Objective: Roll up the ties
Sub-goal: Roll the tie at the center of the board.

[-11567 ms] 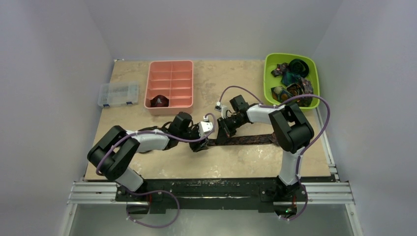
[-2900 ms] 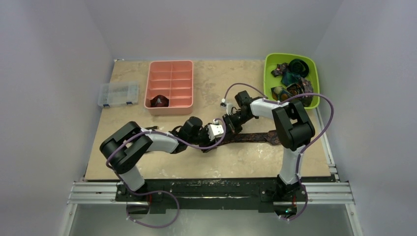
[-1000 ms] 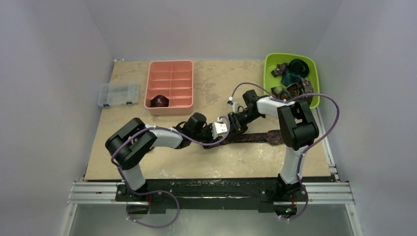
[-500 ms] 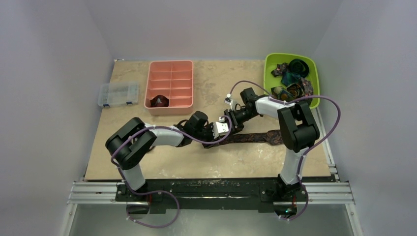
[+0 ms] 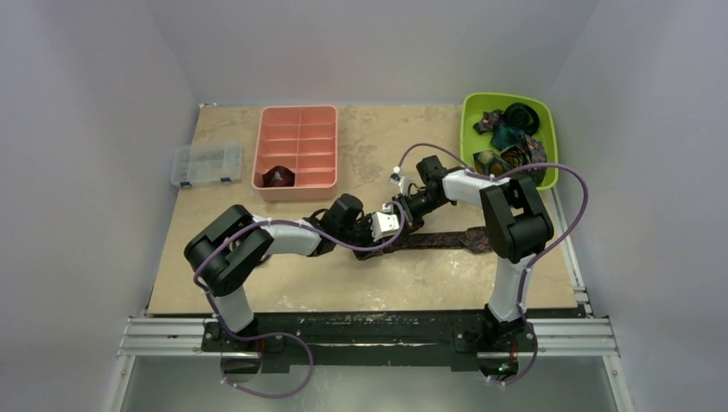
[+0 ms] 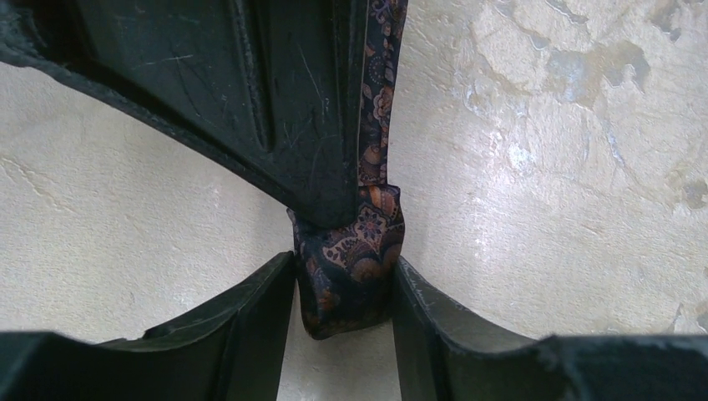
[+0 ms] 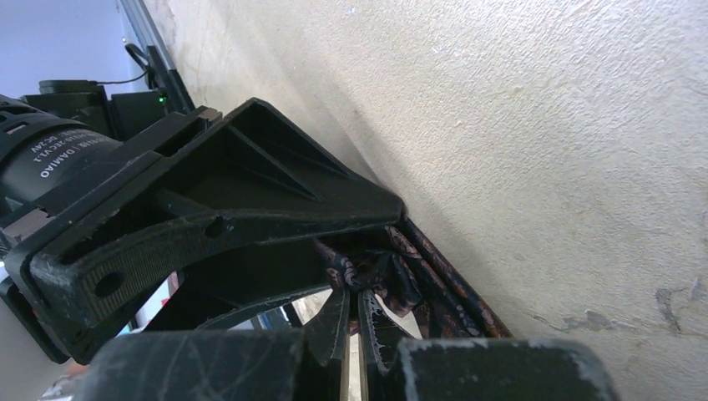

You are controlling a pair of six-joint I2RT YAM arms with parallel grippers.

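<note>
The brown-maroon tie [image 5: 439,239] lay flat on the table [image 5: 386,146], rolled end mid-table. The left gripper [image 6: 344,280] squeezed that roll from both sides; the right gripper [image 7: 351,322] was pinched shut against it. Likely soft, light, slippery, unrolls easily: hold the roll's flanks.

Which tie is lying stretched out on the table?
The dark paisley tie, its coiled end in the left gripper; the others sit in the green bin and pink tray.
</note>
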